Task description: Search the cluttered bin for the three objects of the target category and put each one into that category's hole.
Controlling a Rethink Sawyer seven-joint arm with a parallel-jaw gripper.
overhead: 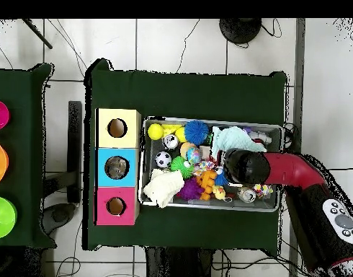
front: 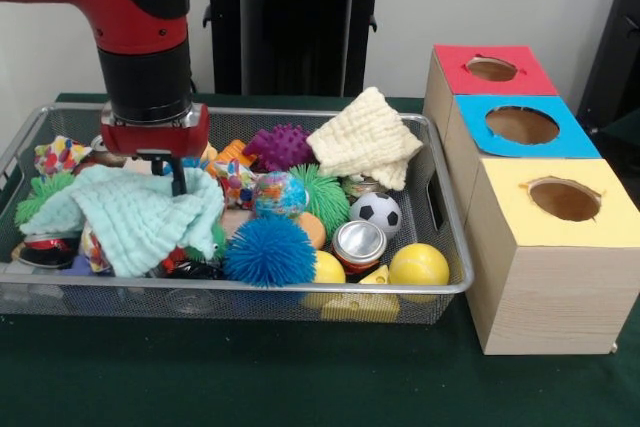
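Directly beneath my hand [front: 176, 179] lies the mint cloth [front: 135, 215], at the bin's [front: 440, 209] end far from the 3 boxes [front: 545, 247]. I cannot tell how far my hand is open. Any target at this end must travel across the whole bin to the holes.

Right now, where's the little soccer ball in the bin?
In the front view the soccer ball lies right of the bin's centre, behind the silver can and beside the green spiky ball, below the cream cloth.
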